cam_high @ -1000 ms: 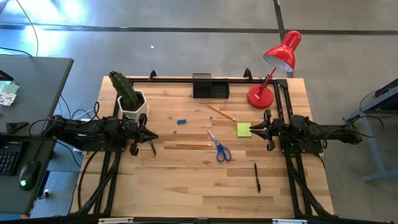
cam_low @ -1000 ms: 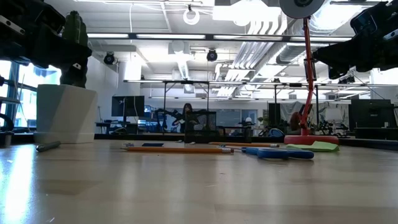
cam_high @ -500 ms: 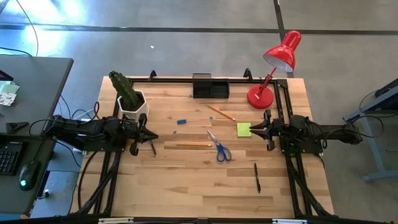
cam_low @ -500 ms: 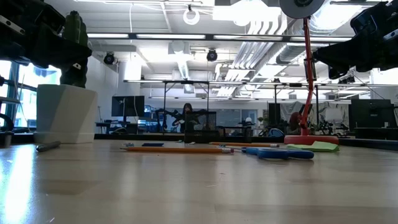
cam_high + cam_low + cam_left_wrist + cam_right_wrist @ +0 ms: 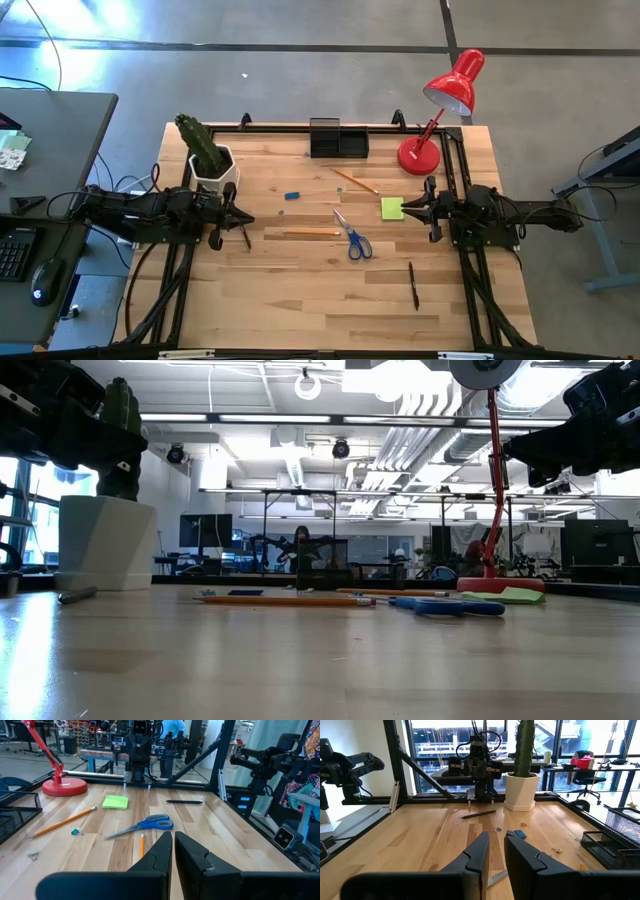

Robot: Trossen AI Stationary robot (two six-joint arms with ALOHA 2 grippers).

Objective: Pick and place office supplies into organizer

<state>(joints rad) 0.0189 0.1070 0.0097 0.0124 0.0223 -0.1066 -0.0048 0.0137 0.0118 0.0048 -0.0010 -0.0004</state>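
The left hand (image 5: pixel 243 218) sits closed and empty at nine o'clock on the table (image 5: pixel 300 290) in the high view; the right hand (image 5: pixel 407 208) waits at three o'clock with its fingers slightly parted, holding nothing. The organizer (image 5: pixel 338 138) stands at twelve o'clock against the far edge. Scissors (image 5: pixel 351 236) lie near the centre, one pencil (image 5: pixel 311 233) just at their nine o'clock, another pencil (image 5: pixel 357 181) toward one o'clock, the sticky-note pad (image 5: pixel 392 208) just beside the right hand, a pen (image 5: pixel 414 284) at five o'clock, and a blue eraser (image 5: pixel 292 195) at eleven o'clock. In the low view the scissors (image 5: pixel 447 604) and a pencil (image 5: pixel 285 600) lie flat. The left wrist view shows fingers (image 5: pixel 159 855) pressed together; the right wrist view shows fingers (image 5: pixel 477 850) with a narrow gap.
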